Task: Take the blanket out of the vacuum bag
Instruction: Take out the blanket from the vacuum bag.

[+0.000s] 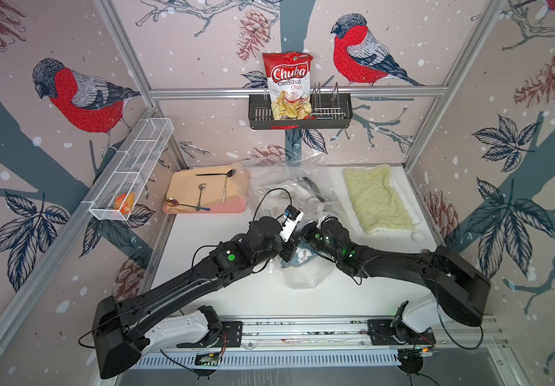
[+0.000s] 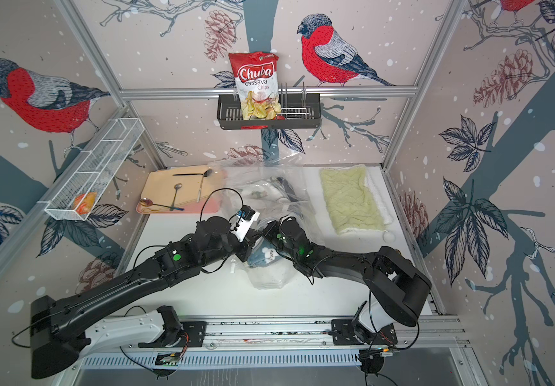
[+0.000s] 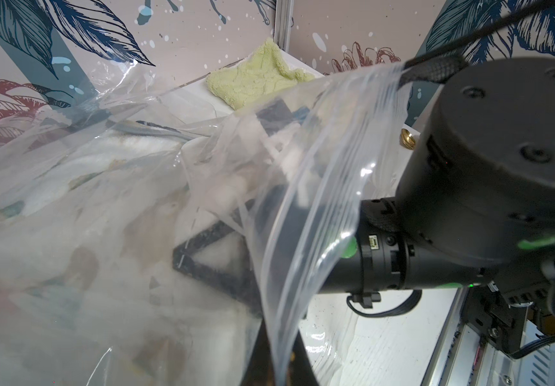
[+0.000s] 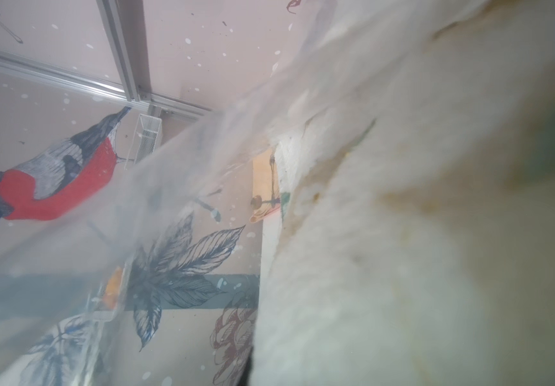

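Note:
The vacuum bag [image 1: 279,180] [image 2: 252,177] lies crumpled across the middle of the table, from the back to the front. The blanket [image 1: 302,259] [image 2: 266,256], white with blue print, is inside it. My left gripper [image 1: 287,255] [image 3: 281,361] is shut on the bag's ribbed mouth edge [image 3: 319,173], which runs between its dark fingers. My right gripper [image 1: 304,234] [image 2: 267,231] reaches through the mouth into the bag. Its fingers [image 3: 202,264] show dimly through the film. In the right wrist view the fluffy blanket [image 4: 403,234] fills the space at the jaws and plastic film [image 4: 135,207] hangs beside it.
A pale green towel [image 1: 379,200] lies at the back right of the table. A pink tray [image 1: 236,209] with a beige mat and spoons sits at the back left. A white wire basket [image 1: 132,170] hangs on the left wall. A black rack [image 1: 336,117] on the back wall holds a chips bag [image 1: 287,83].

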`<state>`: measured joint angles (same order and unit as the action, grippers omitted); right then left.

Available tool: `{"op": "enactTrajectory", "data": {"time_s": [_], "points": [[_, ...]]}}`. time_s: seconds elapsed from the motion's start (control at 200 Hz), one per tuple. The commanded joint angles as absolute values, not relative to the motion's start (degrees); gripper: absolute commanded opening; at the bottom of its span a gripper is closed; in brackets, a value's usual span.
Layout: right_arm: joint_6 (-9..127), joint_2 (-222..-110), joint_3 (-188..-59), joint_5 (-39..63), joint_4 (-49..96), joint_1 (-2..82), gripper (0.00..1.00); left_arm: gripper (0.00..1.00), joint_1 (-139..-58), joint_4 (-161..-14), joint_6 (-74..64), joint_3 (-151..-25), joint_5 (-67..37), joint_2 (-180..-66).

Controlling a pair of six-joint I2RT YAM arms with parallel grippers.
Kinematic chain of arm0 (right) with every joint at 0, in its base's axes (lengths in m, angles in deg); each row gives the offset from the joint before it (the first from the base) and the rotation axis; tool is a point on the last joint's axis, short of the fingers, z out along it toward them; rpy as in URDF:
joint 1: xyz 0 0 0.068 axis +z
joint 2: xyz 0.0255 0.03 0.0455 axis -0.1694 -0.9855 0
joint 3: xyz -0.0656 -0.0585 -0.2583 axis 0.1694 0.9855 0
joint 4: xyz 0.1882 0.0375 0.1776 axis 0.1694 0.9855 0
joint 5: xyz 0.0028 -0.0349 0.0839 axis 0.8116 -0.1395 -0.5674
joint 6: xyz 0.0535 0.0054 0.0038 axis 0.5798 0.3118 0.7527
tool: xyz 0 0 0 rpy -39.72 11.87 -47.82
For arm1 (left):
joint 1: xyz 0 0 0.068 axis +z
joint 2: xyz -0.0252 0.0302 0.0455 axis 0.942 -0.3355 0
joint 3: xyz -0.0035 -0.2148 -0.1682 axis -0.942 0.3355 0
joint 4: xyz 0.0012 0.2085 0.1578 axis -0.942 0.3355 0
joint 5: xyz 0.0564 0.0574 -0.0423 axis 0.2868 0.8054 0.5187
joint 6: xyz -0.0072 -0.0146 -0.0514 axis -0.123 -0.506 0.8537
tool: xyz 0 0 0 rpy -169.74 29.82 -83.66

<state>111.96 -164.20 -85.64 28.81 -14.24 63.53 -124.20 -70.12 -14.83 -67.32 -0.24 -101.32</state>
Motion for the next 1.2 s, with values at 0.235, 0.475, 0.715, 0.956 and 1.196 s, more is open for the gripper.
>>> {"op": "enactTrajectory", "data": {"time_s": [0.235, 0.475, 0.715, 0.956, 1.196], "points": [[111.6, -156.9, -81.3, 33.0, -16.3, 66.7, 0.00, 0.03, -124.1, -72.7, -14.9, -67.2, 0.8, -101.5], [111.1, -150.9, -78.7, 36.3, -13.3, 69.8, 0.00, 0.03, -124.1, -72.8, -14.8, -67.2, 1.3, -101.4], [108.4, -144.4, -76.9, 38.7, -10.4, 74.9, 0.00, 0.02, -124.1, -73.0, -14.7, -67.2, 2.1, -101.2], [105.1, -138.7, -77.4, 43.2, -6.0, 80.7, 0.00, 0.01, -124.0, -73.1, -14.6, -66.8, 4.3, -100.2], [99.7, -132.3, -79.9, 50.7, 0.2, 84.1, 0.00, 0.01, -123.9, -72.9, -13.4, -66.9, 5.6, -100.8]]}}
